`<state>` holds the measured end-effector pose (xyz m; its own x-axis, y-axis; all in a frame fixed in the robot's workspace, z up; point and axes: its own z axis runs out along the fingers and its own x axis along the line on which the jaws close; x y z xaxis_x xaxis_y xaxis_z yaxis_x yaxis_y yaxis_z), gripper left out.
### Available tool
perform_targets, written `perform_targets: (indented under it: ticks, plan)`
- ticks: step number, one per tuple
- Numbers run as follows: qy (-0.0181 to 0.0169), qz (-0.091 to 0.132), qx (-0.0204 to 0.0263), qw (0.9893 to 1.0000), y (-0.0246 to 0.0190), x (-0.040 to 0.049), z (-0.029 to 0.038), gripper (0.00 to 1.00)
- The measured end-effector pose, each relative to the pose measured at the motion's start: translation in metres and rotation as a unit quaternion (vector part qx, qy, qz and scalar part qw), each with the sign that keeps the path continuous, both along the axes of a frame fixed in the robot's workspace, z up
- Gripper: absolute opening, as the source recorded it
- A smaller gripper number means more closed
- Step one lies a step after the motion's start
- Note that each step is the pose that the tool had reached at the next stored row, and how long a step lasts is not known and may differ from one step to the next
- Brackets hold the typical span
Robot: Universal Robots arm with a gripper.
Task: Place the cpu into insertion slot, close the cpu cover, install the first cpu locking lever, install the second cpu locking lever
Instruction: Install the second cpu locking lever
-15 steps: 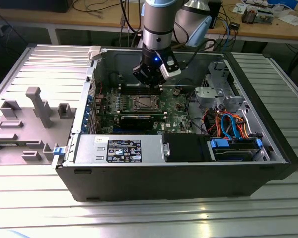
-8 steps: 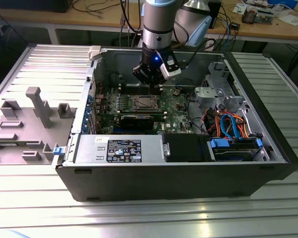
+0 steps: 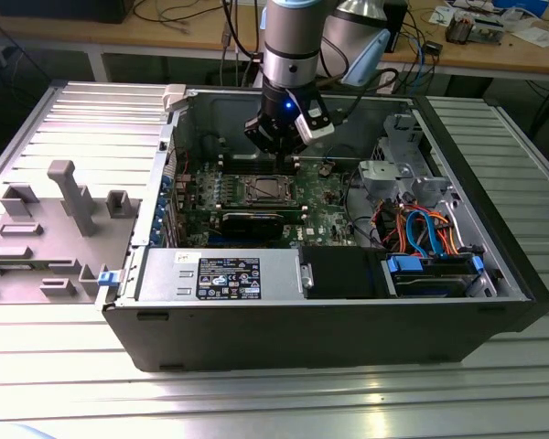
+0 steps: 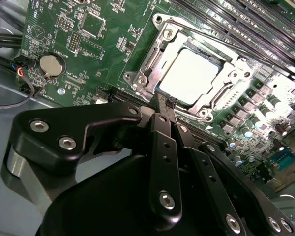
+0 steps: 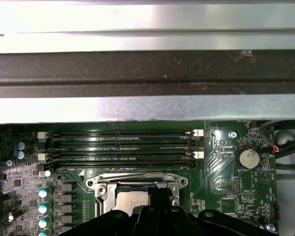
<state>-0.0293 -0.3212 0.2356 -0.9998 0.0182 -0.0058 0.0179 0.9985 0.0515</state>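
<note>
Arm: silver-grey tube segments, black joint, blue light at wrist. Gripper: matte black linkage plates (silver screws throughout)

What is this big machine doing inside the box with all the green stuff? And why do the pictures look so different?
That is a robot arm, and the black claw at its end is its gripper. The box is an open computer case lying on a metal table.

One picture comes from a camera standing off to the side, so you see the whole case. The other two come from cameras riding on the arm near its wrist, so they look closely at the green motherboard.

In the second wrist view, the silver-grey square is the cpu, the computer's brain chip. It lies in its slot with the shiny metal cpu cover framing it. The gripper's fingertips are pressed together at the cover's edge, holding nothing that I can see. The round silver disc is a coin battery.
</note>
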Motion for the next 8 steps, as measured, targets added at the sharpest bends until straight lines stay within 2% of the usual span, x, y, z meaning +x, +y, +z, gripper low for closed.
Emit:
perform_targets:
  ticks: [8]
  plan:
    - [0.0,0.0,-0.0001,1.0,-0.0033,0.0,0.0,0.11]
